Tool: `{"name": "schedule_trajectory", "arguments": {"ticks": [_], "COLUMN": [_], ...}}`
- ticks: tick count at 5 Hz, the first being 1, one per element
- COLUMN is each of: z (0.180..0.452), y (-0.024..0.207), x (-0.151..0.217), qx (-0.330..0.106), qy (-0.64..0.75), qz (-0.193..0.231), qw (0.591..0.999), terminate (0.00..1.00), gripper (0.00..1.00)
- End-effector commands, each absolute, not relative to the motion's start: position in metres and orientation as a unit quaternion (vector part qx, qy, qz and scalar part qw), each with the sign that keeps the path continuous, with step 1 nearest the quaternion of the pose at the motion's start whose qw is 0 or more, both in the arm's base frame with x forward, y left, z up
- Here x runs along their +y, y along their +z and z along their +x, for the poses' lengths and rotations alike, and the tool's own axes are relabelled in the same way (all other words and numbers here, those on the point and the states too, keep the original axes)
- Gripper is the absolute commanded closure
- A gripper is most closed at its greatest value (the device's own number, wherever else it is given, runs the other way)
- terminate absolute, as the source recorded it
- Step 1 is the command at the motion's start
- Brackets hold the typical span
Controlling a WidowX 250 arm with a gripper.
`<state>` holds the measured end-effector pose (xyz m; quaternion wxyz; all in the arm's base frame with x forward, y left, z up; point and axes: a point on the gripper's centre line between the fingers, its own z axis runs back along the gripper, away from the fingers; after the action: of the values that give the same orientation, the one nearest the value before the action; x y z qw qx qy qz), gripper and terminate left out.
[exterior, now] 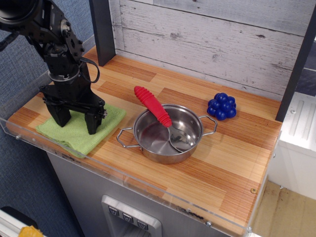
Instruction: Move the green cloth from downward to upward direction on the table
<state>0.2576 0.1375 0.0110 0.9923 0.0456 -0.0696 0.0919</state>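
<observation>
A: Start with the big things. What carries it all?

B: The desk (pixel 232 163) — striped light and reddish-brown wood planks, smooth, with a clear plastic rim along its edges. The cloth (pixel 106 118) lies flat at its near-left corner, close to the front rim, light green, soft, folded roughly square.

A: And the pincer?

B: The pincer (pixel 76 121) is spread wide and grasping nothing, both black fingers pointing down onto the cloth. The tips look to be touching or just above the fabric; I cannot tell which.

A: How should the step be done well?

B: In my judgement, press down lightly, pinch a fold of fabric near the middle so both layers come along, then draw it toward the back wall. Soft cloth bunches easily — a shallow pinch may lift only the top layer.

A: Anything in the way?

B: A round shiny steel pot (pixel 165 136) with two wire handles stands just right of the cloth, a spoon with a ribbed red handle (pixel 152 105) resting in it. Well apart, farther right, sits a small knobbly blue ball (pixel 222 106).
</observation>
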Motion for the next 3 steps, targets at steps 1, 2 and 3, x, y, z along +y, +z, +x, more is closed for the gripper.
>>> {"name": "schedule_trajectory", "arguments": {"ticks": [1, 2, 3], "z": [0.285, 0.307, 0.327], "y": [0.016, 0.015, 0.013], "x": [0.142, 0.138, 0.135], "qx": [-0.106, -0.115, -0.118], "qy": [0.11, 0.111, 0.12], "qz": [0.04, 0.037, 0.044], "qw": [0.987, 0.986, 0.985], "terminate": [0.0, 0.0, 0.0], "gripper": [0.0, 0.0, 0.0]}}
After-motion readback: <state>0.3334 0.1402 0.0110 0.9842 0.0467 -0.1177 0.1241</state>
